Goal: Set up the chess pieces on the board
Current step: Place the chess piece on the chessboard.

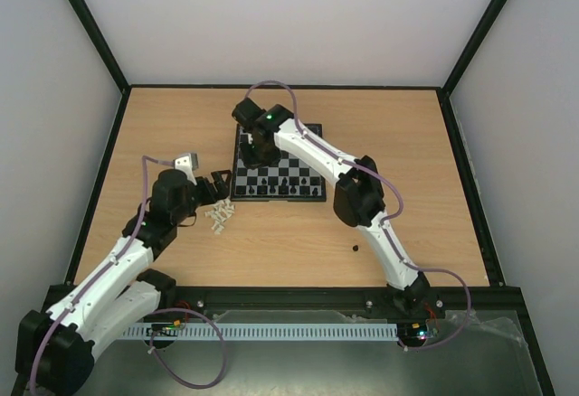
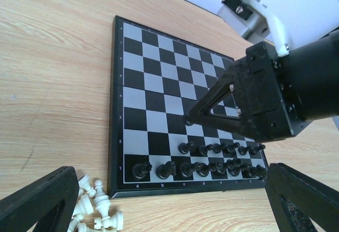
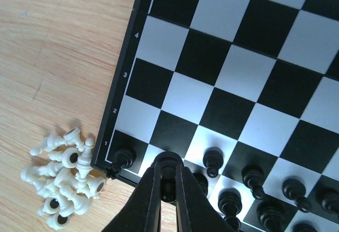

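Right wrist view is showing you the right gripper [image 3: 167, 175] pressing its fingers together on one black piece [image 3: 167, 163], holding it upright just above the near-left corner of the board [image 3: 159, 41]. Two squares of the second rank, at that left edge, are standing bare just beyond the fingertips. I am judging that the piece is going there: a short reach forward, then straight down.

You are working in tight room. The other black pieces [image 3: 253, 178] are crowding the first rank beneath the fingers and filling the second rank just to the right, so only the left side is giving you clearance. The board is lying flat on the wooden table [image 3: 63, 57].

The cream-white pieces [image 3: 66, 181] are lying heaped on the wood just beside that corner. The left gripper [image 1: 217, 188], spread wide and holding nothing, is hovering nearer to them than the right one.
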You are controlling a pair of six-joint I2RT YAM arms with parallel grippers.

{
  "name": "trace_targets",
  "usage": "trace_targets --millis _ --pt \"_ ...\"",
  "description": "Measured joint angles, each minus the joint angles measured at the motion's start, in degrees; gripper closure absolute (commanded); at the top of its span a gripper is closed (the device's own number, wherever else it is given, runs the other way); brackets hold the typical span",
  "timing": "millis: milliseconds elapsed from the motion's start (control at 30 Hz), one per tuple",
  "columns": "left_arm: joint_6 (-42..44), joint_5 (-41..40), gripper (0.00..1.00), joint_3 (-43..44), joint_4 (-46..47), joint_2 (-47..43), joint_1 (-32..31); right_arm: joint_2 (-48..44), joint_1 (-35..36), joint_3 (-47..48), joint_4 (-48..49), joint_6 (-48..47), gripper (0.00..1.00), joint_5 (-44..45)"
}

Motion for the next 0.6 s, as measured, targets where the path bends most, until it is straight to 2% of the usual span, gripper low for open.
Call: trace_targets --millis 233,600 --pt "0.0 -1.4 0.0 0.0 -1.7 -1.7 0.0 0.9 0.5 0.0 0.0 -1.1 0.99 -2.2" --pt "0.0 -3.1 0.01 0.0 -3.1 -3.9 0.0 4.9 1.6 0.0 0.0 -1.9 0.99 -0.7"
